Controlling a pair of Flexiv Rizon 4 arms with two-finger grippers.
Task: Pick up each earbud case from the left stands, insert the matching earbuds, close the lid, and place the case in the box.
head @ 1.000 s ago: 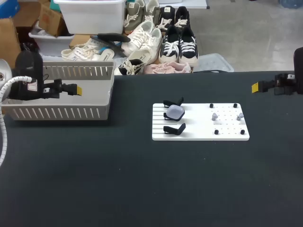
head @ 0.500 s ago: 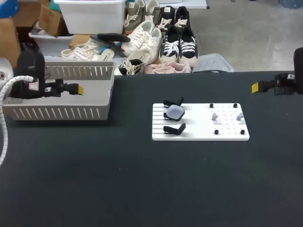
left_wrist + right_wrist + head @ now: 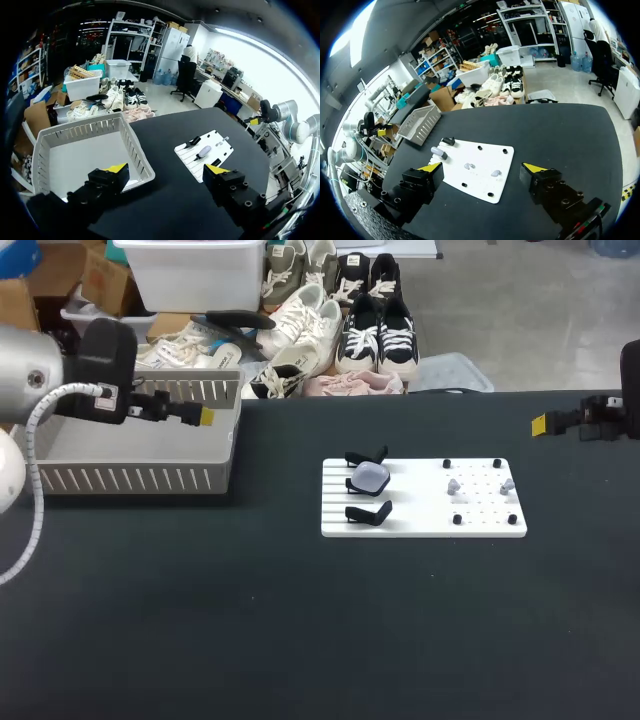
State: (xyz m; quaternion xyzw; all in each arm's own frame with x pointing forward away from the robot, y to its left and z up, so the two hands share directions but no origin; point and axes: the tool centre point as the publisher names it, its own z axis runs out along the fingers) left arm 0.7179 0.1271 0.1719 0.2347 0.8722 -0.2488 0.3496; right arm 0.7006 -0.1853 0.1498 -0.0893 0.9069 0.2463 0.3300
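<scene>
One pale, rounded earbud case [image 3: 371,476] rests among the black stands [image 3: 367,512] at the left end of a white board [image 3: 480,525]. Two small grey earbuds [image 3: 453,485] [image 3: 507,483] lie among black pegs at the board's right end. My left gripper [image 3: 205,417] hovers open and empty above the right part of the grey basket [image 3: 130,478], well left of the board. In the left wrist view the left gripper [image 3: 166,172] has the basket [image 3: 75,135] and the case [image 3: 204,150] ahead. My right gripper [image 3: 538,424] hangs open and empty beyond the board's far right corner. The right gripper [image 3: 482,167] looks down on the board [image 3: 485,155] in its own view.
The black tabletop [image 3: 300,630] spreads wide in front of the board and the basket. The slotted basket shows nothing inside it. The board lies flat near the middle of the table.
My left arm has risen and swung right, carrying its gripper from the basket's middle towards the right wall. The right arm, the case and the earbuds have stayed put.
</scene>
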